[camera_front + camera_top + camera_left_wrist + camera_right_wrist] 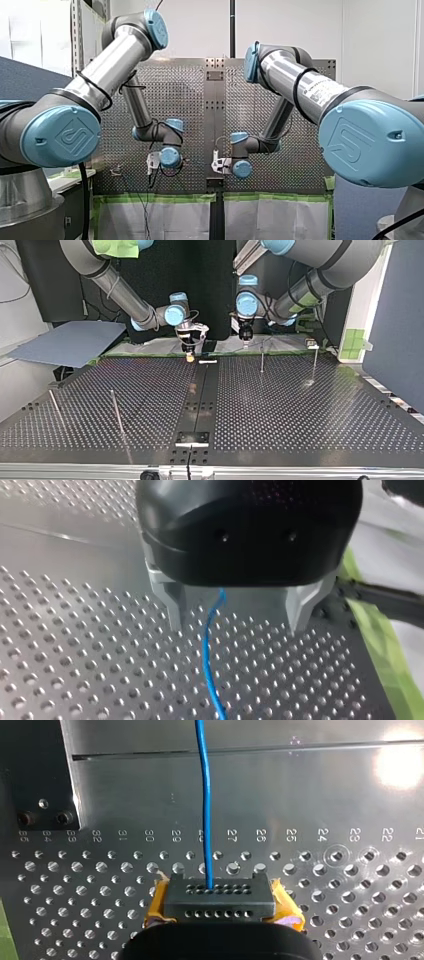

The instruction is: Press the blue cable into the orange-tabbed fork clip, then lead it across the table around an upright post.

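left end effector [236, 626] first: black housing fills the near part of the left wrist view, and the two metal fingers [175, 611] stand apart, gripping nothing. blue cable [206, 660] comes out from under the housing, passes between the fingers without touching either, and runs on ahead over the perforated bench [75, 655].

right end effector [220, 897]: black perforated tips flanked by yellow pads [157, 907], together and clamped on the blue cable [204, 795]. from the tips the cable goes straight ahead, over the hole rows and onto the bench's [350, 885] plain metal strip.

top view: both end effectors sit near 12 o'clock, at the far edge of the bench [300, 420]. right one [189, 357] hangs just left of the centre strip, yellow tip close to the surface. left one [245, 337] is beside it at its 2 o'clock, a gap between them. a small white piece [208, 361] lies on the strip at 4 o'clock of the right one; can't tell what it is.

posts: one thin upright post [262, 356] at 5 o'clock of the left end effector, a second [314, 365] further out at 4 o'clock. two more [116, 412] [56, 407] at 8 o'clock of the view, well apart from the cable.
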